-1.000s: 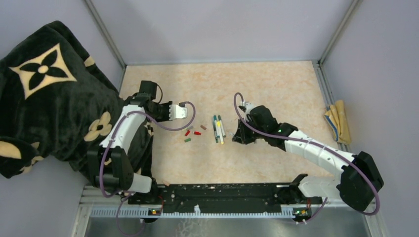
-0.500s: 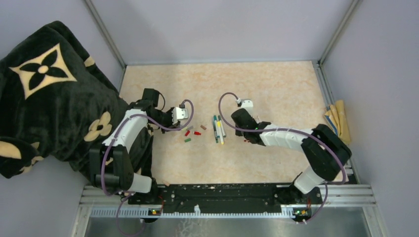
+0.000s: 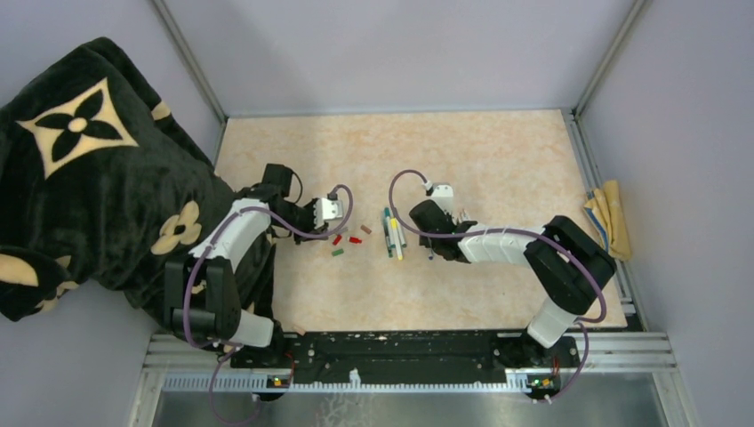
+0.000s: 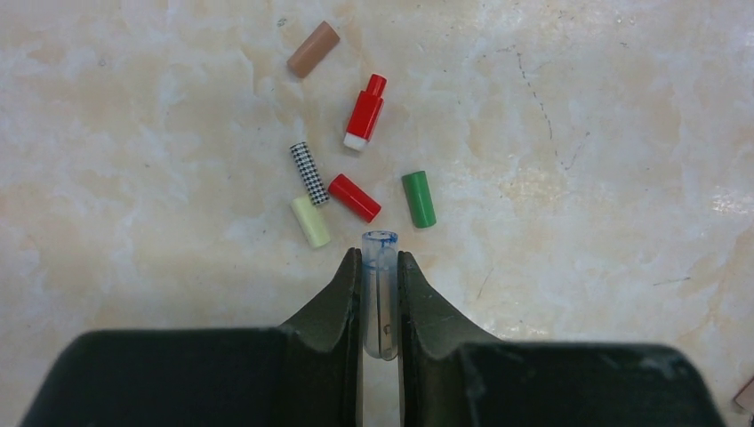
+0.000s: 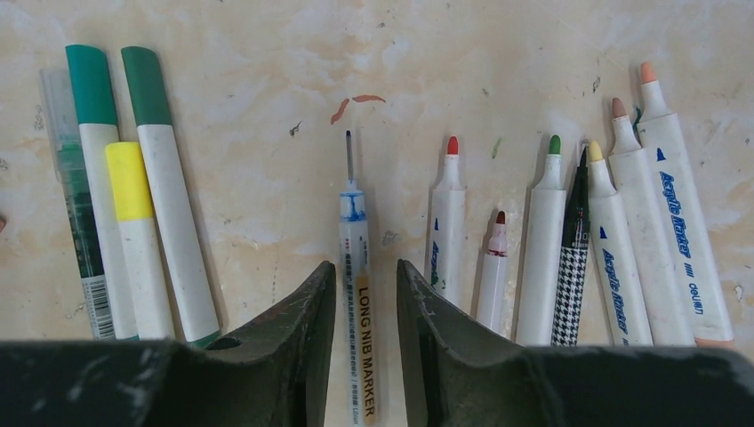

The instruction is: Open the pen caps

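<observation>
- While the left gripper clamps a clear plastic cap w/ blue ink traces, loose short caps lie just ahead, approx. mid-way across the desk: tan cap, red cap, green cap, pale-yellow cap, houndstooth cap.
- Right gripper: jaws parted, straddling an uncapped clear long-nib marker, nr desk centre.
- Uncapped white-barrel pens lie beside it.

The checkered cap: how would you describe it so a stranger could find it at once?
On the marbled tabletop, look at the loose caps scattered just ahead of the left gripper. The checkered cap lies beside the pale yellow cap, left of the plain red cap. It alone is black-and-white houndstooth, while the rest are plain colours.
</observation>
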### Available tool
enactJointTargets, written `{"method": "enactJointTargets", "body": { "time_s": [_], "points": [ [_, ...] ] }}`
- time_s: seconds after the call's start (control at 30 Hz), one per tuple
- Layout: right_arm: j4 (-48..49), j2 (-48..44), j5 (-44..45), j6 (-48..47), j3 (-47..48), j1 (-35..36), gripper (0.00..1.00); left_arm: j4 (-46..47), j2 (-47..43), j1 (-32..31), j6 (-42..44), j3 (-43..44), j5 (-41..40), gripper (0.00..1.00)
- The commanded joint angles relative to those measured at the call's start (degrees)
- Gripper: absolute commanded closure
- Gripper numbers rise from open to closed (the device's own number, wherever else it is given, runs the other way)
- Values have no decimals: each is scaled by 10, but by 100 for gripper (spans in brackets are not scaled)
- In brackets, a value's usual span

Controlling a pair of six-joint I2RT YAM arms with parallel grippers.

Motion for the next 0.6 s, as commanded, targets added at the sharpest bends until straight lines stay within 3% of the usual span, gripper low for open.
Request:
{"method": "enactJointTargets", "body": {
  "time_s": [0.0, 0.2, 0.47, 0.57],
  "points": [
    [7, 4, -3, 13, -3, 1, 69, 32, 15, -29, -6, -21, -16, 96],
    [-3, -18, -7, 18, -19, -10, 82, 65, 47, -70, -30, -16, -47, 96],
    [-14, -111, -11, -8, -26, -24, 81, 92, 98, -112, -57, -2, -65, 95],
    [-22, -130, -23, -17, -17, -25, 79, 92, 116, -113, -66, 4, -75, 85]
  ]
}}
